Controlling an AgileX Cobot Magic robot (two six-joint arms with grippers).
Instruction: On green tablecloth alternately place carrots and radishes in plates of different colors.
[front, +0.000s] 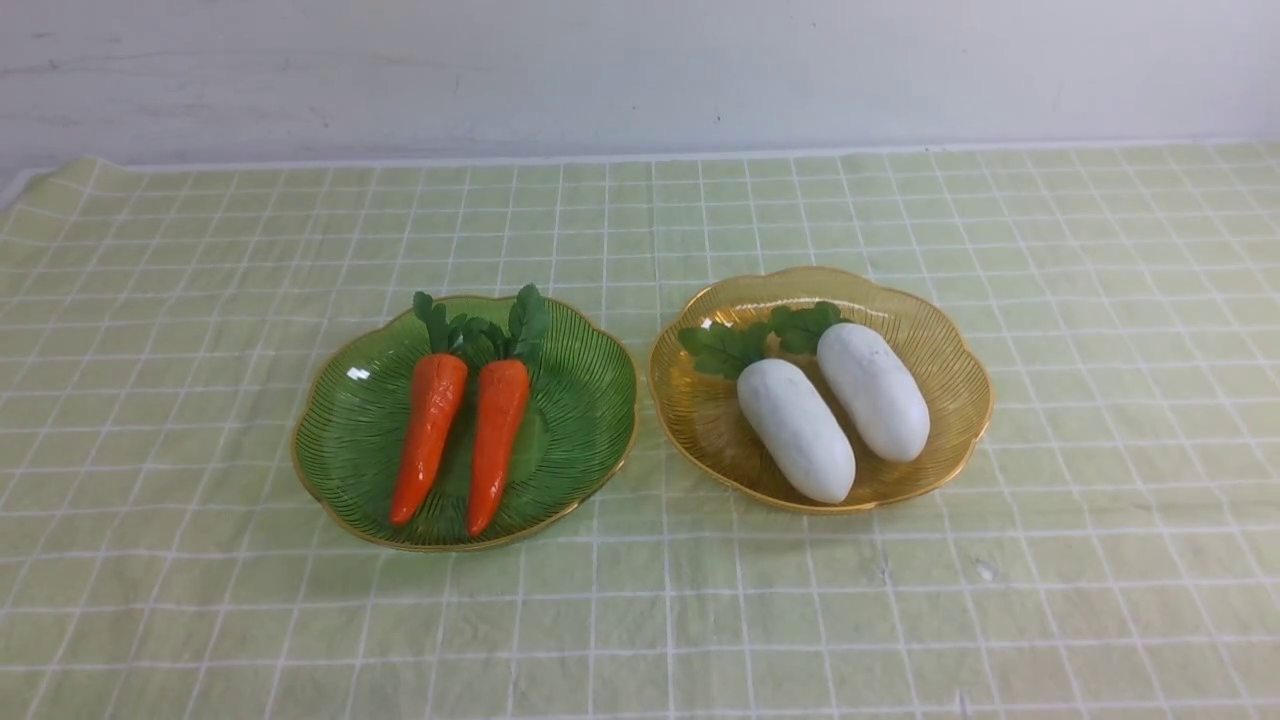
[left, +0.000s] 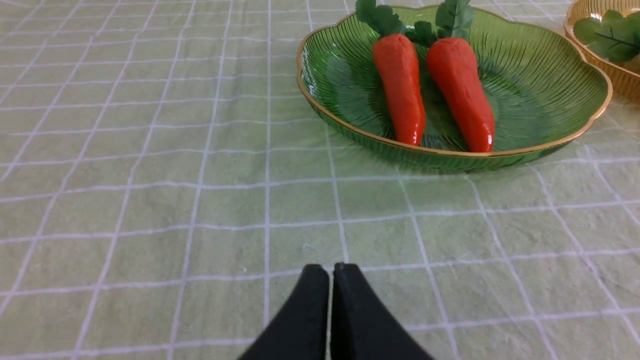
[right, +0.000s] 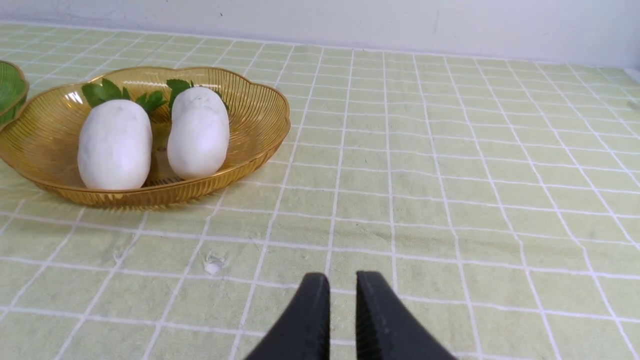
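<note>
On the green tablecloth (front: 200, 300) stand two plates. The green plate (front: 590, 400) holds two orange carrots (front: 430, 430) (front: 497, 440) side by side, leaf tops away from me. The amber plate (front: 940, 340) holds two white radishes (front: 797, 430) (front: 873, 390). Neither gripper shows in the front view. In the left wrist view, my left gripper (left: 331, 270) is shut and empty over bare cloth, short of the green plate (left: 550, 75) and its carrots (left: 400, 85). In the right wrist view, my right gripper (right: 343, 280) has a narrow gap, empty, short of the amber plate (right: 260, 110) and radishes (right: 115, 145).
A white wall (front: 640, 70) runs along the far edge of the cloth. A small white fleck (right: 214, 264) lies on the cloth near the amber plate. Bare cloth stretches to both sides and in front of the plates.
</note>
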